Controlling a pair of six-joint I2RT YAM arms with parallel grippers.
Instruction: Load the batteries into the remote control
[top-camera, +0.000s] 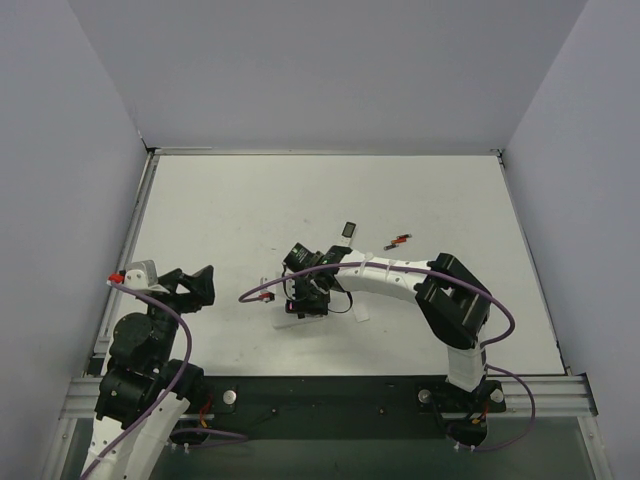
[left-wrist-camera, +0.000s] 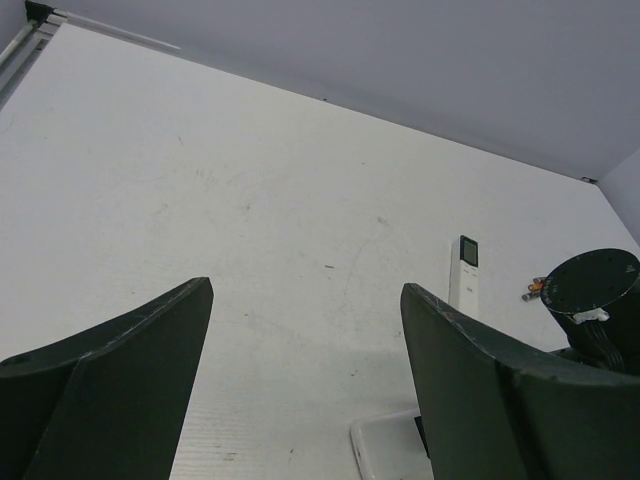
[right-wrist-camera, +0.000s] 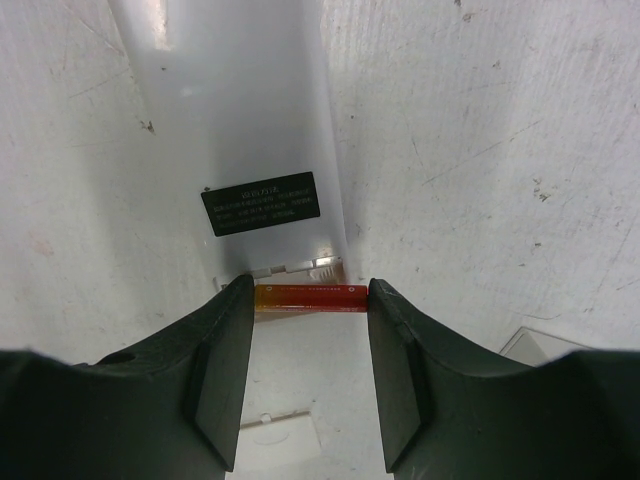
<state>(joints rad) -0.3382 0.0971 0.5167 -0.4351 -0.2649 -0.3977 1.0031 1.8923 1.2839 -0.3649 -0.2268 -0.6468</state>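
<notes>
My right gripper (right-wrist-camera: 310, 300) is shut on a red and orange battery (right-wrist-camera: 300, 297), held lengthwise between its fingertips. Just below it lies the remote control (right-wrist-camera: 250, 120), white face up with a dark label (right-wrist-camera: 260, 210), and a metal contact shows at its open compartment (right-wrist-camera: 325, 268). In the top view that gripper (top-camera: 305, 290) hangs over the middle of the table and hides most of the remote. Two more batteries lie further right. My left gripper (top-camera: 195, 285) stands open and empty at the left.
A longer, slimmer white remote with a dark screen (left-wrist-camera: 465, 268) lies beyond the work spot, its screen end (top-camera: 350, 229) showing in the top view. A flat white piece (right-wrist-camera: 545, 347) lies to the right of the remote control. Grey walls enclose the table (top-camera: 450, 200).
</notes>
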